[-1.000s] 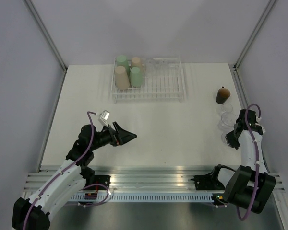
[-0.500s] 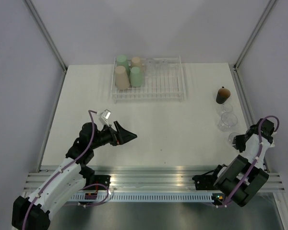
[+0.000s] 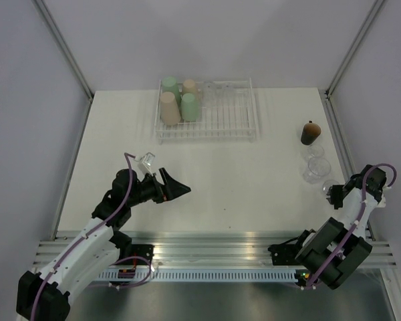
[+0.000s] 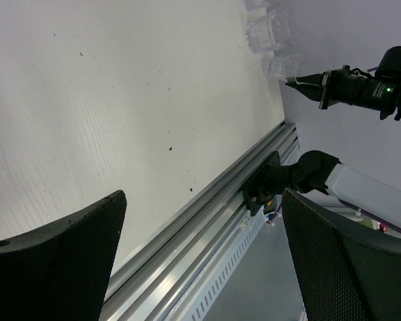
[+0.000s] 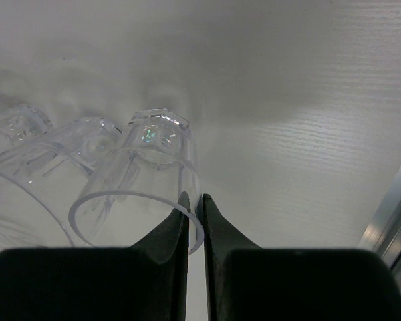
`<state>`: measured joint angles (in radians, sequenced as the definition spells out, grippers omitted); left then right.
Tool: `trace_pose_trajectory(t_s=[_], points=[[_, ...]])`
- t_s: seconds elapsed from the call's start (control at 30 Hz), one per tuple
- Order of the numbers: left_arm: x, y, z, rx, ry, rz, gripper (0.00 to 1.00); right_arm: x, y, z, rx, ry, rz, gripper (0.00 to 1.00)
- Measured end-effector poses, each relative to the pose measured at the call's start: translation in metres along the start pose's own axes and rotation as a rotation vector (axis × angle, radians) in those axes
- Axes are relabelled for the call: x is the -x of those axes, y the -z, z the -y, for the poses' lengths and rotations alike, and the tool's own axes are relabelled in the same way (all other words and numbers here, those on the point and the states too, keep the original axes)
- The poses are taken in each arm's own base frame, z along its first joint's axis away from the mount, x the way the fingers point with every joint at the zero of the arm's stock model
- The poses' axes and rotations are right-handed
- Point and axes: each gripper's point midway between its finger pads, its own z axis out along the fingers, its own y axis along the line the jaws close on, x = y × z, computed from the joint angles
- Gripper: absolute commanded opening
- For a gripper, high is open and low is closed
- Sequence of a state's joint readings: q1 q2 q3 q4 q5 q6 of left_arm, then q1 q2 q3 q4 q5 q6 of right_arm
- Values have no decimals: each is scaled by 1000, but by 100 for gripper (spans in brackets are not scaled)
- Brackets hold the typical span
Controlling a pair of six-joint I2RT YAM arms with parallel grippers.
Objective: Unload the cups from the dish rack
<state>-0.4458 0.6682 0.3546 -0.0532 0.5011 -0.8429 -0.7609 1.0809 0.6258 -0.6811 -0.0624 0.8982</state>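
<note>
The white wire dish rack (image 3: pixel 232 118) stands at the back of the table. Its left end holds two green tumblers (image 3: pixel 190 107) and two beige tumblers (image 3: pixel 168 108); clear cups (image 3: pixel 214 88) show faintly at its back. The dark brown cup (image 3: pixel 310 132) stands on the table at the right, with two clear cups (image 3: pixel 316 170) nearer. My right gripper (image 3: pixel 335 194) (image 5: pixel 194 200) is shut on the rim wall of a third clear cup (image 5: pixel 147 180), upright beside those two. My left gripper (image 3: pixel 179 190) (image 4: pixel 200 267) is open and empty, low over the table's left front.
The metal rail (image 3: pixel 214 244) runs along the near edge of the table. Grey walls close in the left, right and back sides. The left wrist view shows the clear cups (image 4: pixel 271 30) and the right gripper's fingers (image 4: pixel 306 80) at the far side.
My right arm has moved the held clear cup slightly right beside the other clear cups. My left arm has barely moved.
</note>
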Motion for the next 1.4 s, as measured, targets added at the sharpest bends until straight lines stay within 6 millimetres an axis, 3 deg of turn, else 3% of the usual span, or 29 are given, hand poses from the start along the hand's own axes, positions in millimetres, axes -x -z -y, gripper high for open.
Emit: trace_pose_trajectory(t_s=[0.2, 0.53, 1.07, 1.4], points=[[2, -1, 1, 6, 2, -1, 100, 9, 8, -4, 2, -12, 31, 1], [6, -1, 6, -2, -4, 6, 100, 10, 9, 6, -59, -73, 15, 1], [8, 0, 8, 0, -3, 5, 100, 13, 13, -3, -91, -88, -38, 1], [8, 0, 8, 0, -3, 5, 100, 13, 19, -7, -42, -11, -37, 19]])
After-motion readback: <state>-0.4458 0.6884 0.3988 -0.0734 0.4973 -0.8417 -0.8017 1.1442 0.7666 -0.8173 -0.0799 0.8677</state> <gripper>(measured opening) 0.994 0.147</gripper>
